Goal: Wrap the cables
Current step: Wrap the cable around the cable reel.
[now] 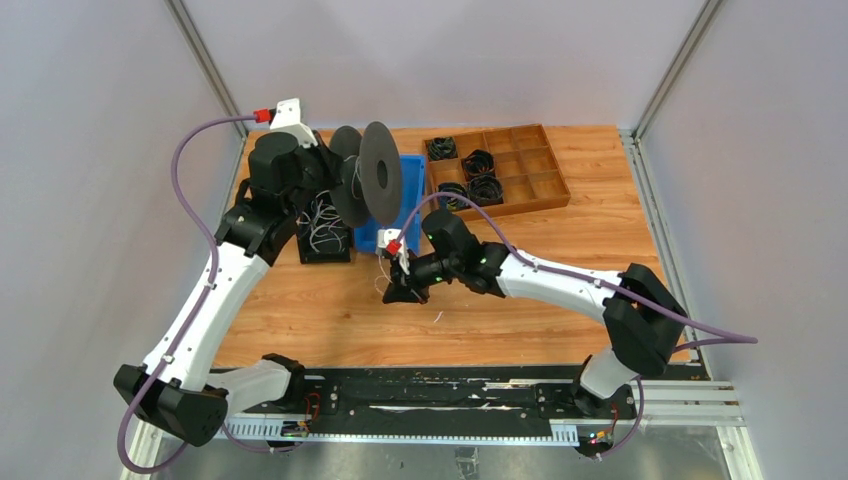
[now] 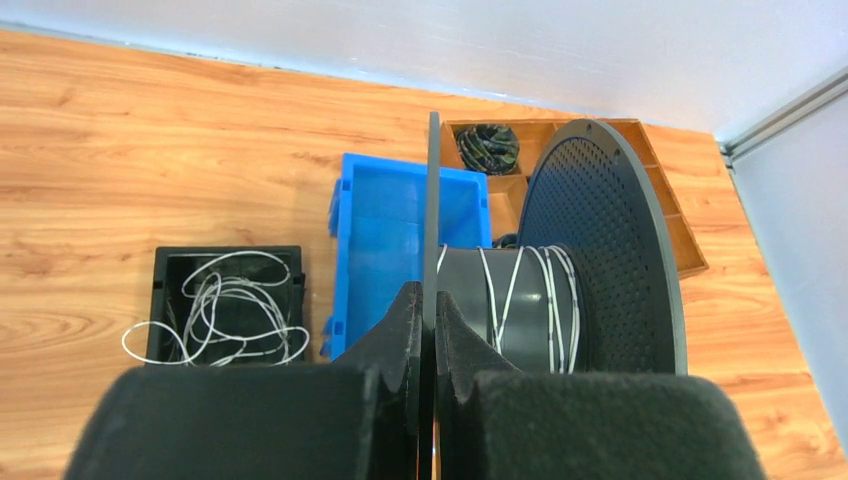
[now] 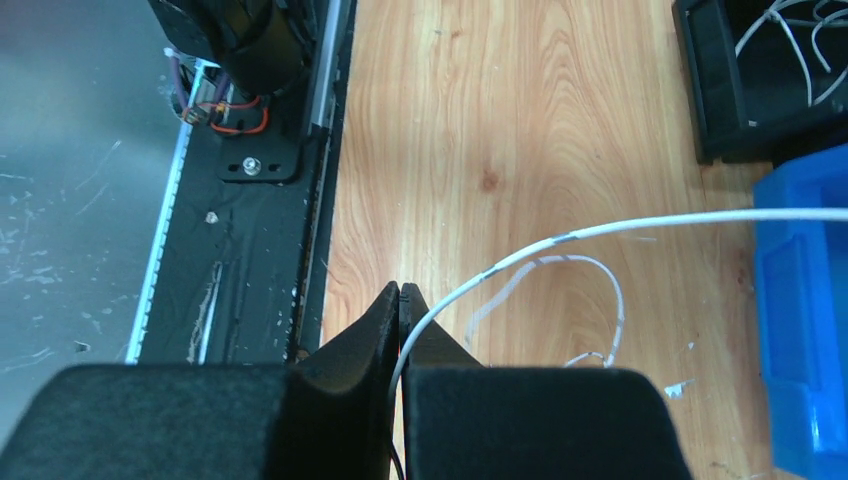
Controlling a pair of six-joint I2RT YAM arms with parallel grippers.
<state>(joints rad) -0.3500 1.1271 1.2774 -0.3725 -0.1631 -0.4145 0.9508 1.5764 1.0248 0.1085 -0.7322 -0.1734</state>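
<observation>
A black spool (image 1: 375,180) hangs above the table's back left, and my left gripper (image 2: 430,295) is shut on the thin edge of its near flange (image 2: 433,200). A few turns of whitish cable (image 2: 555,300) lie around its hub. More loose cables (image 2: 215,310) fill a black box (image 2: 228,305) below. At the table's middle my right gripper (image 3: 400,292) is shut on one cable (image 3: 600,230), which runs off to the right past the blue bin (image 3: 800,300). A loose curl of cable (image 3: 610,290) hangs below the gripper.
A blue bin (image 1: 412,180) stands under the spool, next to the black box (image 1: 325,240). A wooden compartment tray (image 1: 530,165) with small black coils sits at the back right. The arms' black base rail (image 3: 250,200) borders the near edge.
</observation>
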